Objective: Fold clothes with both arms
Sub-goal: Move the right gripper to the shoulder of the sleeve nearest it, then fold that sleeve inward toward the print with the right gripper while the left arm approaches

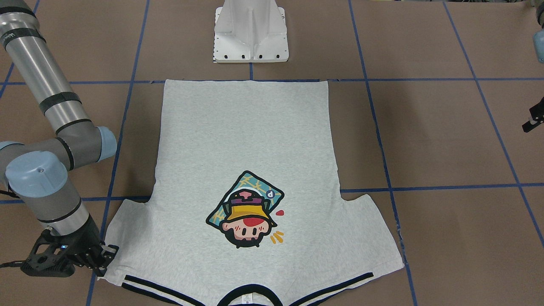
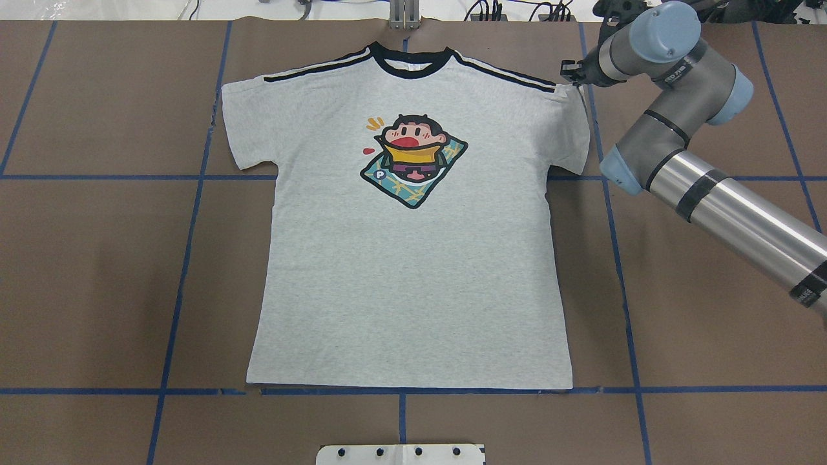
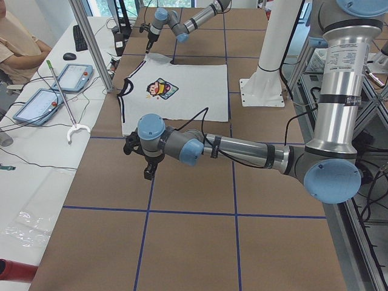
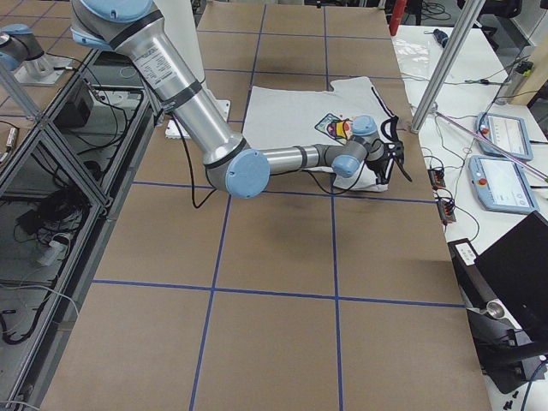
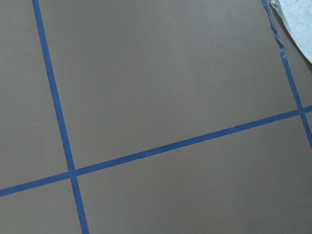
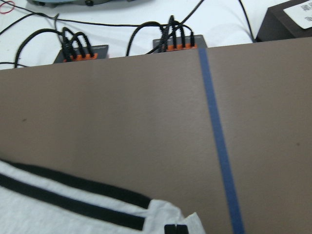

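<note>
Across the middle of the brown paper-covered tabletop (image 2: 97, 258), gridded with blue tape lines (image 2: 187, 258), a light heather-grey short-sleeved T-shirt (image 2: 413, 271) lies flat and print-up, its cartoon figure in yellow clothing (image 2: 413, 158) showing. Its long axis runs straight away from the robot. The hem (image 2: 407, 382) is nearest the white pedestal base (image 1: 250, 32), and the black-striped collar (image 2: 408, 64) is at the far edge. The silver-grey right arm (image 2: 711, 200) with light blue joint caps reaches out to that far end, and its black two-finger tool (image 1: 106, 256) sits right at the top outer corner of the sleeve on the robot's right (image 2: 568, 123). In the right wrist view the tips look pinched together with the striped fabric gathered around them, so I judge it to be gripping the sleeve corner, though little of it shows. The left arm (image 3: 242, 151) hangs over bare tabletop, its tool (image 3: 147, 170) pointing down and well apart from the garment. Whether that tool is released or clenched I cannot tell. From there the T-shirt lies toward the robot's right, and only a sliver of pale cloth enters the left wrist view's upper corner. The opposite sleeve (image 2: 249, 123) lies untouched. A two-armed fold probably calls for the left tool to travel across to the matching corner, since the right one is clearly the nearer.
</note>
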`<state>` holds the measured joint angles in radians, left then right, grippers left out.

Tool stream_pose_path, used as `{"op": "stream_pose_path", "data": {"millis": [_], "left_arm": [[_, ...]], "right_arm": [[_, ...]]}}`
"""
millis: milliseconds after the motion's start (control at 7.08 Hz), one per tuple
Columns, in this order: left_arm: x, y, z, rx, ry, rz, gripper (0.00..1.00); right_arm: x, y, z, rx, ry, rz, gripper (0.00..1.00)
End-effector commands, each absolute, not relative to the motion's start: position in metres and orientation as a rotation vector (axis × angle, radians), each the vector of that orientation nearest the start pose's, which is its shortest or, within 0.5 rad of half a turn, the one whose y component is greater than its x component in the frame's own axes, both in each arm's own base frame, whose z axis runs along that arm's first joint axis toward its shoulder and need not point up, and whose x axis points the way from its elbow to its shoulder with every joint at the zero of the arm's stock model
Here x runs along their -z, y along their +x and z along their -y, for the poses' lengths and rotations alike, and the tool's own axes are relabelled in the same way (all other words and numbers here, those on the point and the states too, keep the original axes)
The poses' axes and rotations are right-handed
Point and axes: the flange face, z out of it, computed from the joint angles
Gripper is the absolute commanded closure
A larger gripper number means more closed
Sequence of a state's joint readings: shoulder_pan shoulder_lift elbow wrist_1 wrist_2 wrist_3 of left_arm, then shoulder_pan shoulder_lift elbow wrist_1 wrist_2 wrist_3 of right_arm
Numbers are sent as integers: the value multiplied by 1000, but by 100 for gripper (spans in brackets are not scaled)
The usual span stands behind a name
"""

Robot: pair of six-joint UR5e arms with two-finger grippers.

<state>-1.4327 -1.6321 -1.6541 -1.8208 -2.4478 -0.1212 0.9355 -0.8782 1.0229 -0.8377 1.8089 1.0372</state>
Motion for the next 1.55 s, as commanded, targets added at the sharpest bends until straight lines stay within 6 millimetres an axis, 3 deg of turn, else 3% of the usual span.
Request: {"op": "stream_pose_path", "data": {"millis": [0, 141, 424, 706, 847, 989, 1130, 1271, 1412], "left_arm": [[-548, 16, 533, -190, 260, -907, 0], [-547, 16, 533, -190, 261, -907, 0], [-540, 16, 532, -195, 270, -917, 0], [-541, 17, 532, -195, 266, -917, 0], [-541, 17, 532, -196, 268, -917, 0], [-541, 17, 532, -196, 268, -917, 0], [-542, 17, 532, -194, 265, -917, 0], [-542, 18, 533, -195, 263, -920, 0], [-542, 22, 540, -189, 253, -932, 0]], "right_arm": [[-353, -425, 682, -227, 397, 817, 100], [-337, -444, 680, -234, 373, 817, 100], [-306, -486, 723, -274, 363, 741, 100], [-297, -498, 738, -288, 368, 704, 100], [-283, -521, 734, -272, 371, 695, 100], [-287, -533, 728, -266, 377, 680, 100], [-297, -531, 730, -274, 386, 655, 100], [-306, -519, 739, -281, 395, 630, 3], [-301, -512, 743, -225, 418, 626, 0]]}}
